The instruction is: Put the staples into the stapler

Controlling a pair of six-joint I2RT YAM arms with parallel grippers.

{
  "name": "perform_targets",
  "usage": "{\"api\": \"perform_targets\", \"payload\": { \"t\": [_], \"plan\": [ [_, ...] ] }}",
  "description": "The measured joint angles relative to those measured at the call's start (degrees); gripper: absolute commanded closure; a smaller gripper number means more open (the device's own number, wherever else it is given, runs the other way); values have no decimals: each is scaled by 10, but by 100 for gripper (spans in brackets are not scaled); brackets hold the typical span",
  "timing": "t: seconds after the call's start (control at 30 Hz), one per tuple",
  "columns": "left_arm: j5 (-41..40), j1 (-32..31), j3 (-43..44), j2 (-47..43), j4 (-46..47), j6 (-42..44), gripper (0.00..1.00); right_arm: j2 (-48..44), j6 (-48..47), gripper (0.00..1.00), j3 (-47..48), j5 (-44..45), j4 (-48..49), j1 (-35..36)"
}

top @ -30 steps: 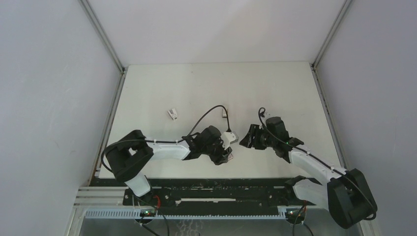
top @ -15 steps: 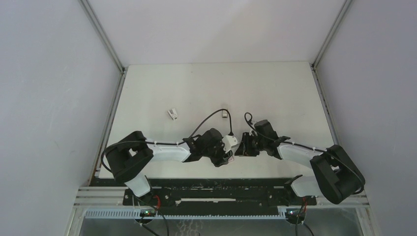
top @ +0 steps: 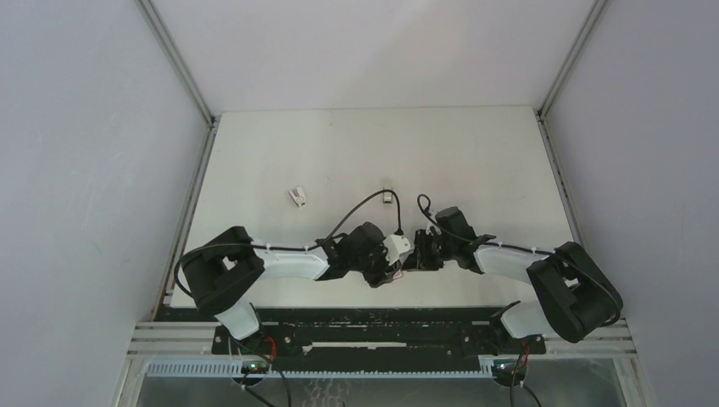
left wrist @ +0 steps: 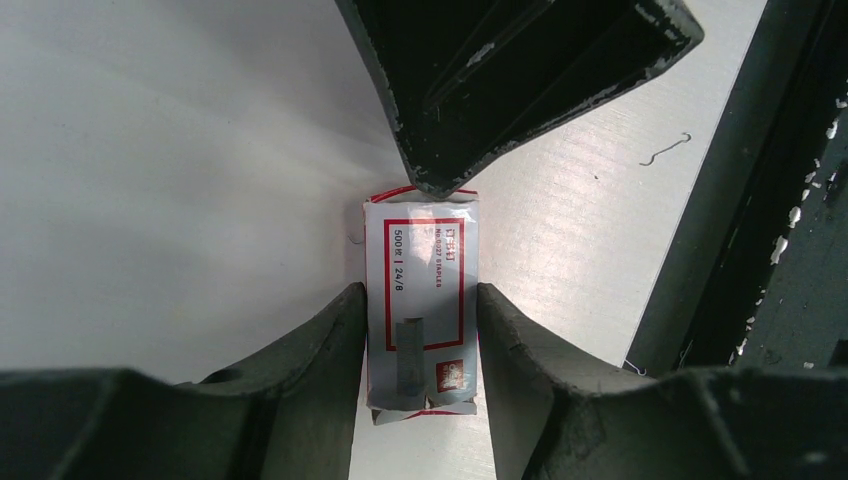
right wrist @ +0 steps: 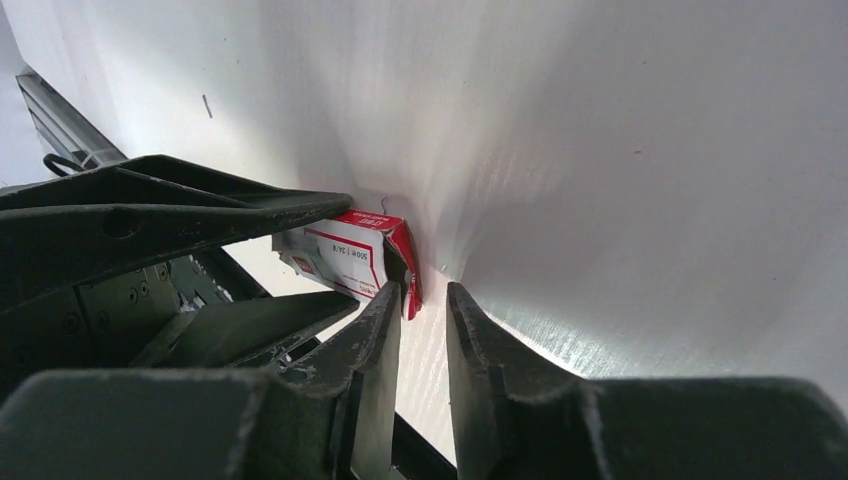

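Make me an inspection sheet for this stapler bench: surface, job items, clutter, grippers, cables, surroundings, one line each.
Surface: white table, no spills seen.
Job's things: stapler lying alone at far left; staples, none seen outside the box, which is red and white and lies flat near the front edge.
Clutter: bent wire scrap; small grey item, too small to identify.
Grippers: left gripper clamps the box's long sides; right gripper nearly closed at the box's end flap, grip unclear.
Cables: black cable loops over the left wrist; a shorter loop on the right wrist.
Surroundings: grey walls; black rail in front.
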Motion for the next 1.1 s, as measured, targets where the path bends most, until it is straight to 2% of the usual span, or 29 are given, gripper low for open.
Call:
{"api": "perform_targets", "payload": {
  "t": [0.47,0.77,0.83,0.97,1.1],
  "plan": [
    [-7,-3,2,0,-4,5,52,16,5,82,0,-5,14,10],
    [-10,-6,2,0,-5,7,52,28,7,100,0,-11,31,18],
    [-10,-7,2,0,-5,10,49,29,8,100,0,-14,34,19],
    [-11,-9,4,1,-9,14,36,29,9,100,0,-16,35,22],
    [-14,-12,11,5,-13,16,36,29,8,100,0,-16,35,24]
  ]
}}
